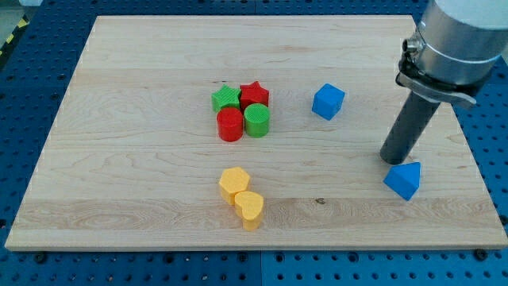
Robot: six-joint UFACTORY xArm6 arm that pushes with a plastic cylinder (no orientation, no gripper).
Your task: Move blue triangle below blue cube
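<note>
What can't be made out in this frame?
- Camera view: whether my tip touches the blue triangle; the two meet too closely.
- The arm above its collar: cut off by the view's top and right edges.
- The green star's full outline: neighbouring blocks crowd it.

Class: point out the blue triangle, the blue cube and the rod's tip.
blue triangle [404,180]: camera view, its front face.
blue cube [328,102]: camera view, its front face.
my tip [394,160]: camera view, the rod's lower end.

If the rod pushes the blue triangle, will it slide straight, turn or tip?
The blue triangle sits flat, so it probably slides rather than tips. Its angled sides may make it turn. My tip is at its upper-left edge, likely off-centre.
</note>
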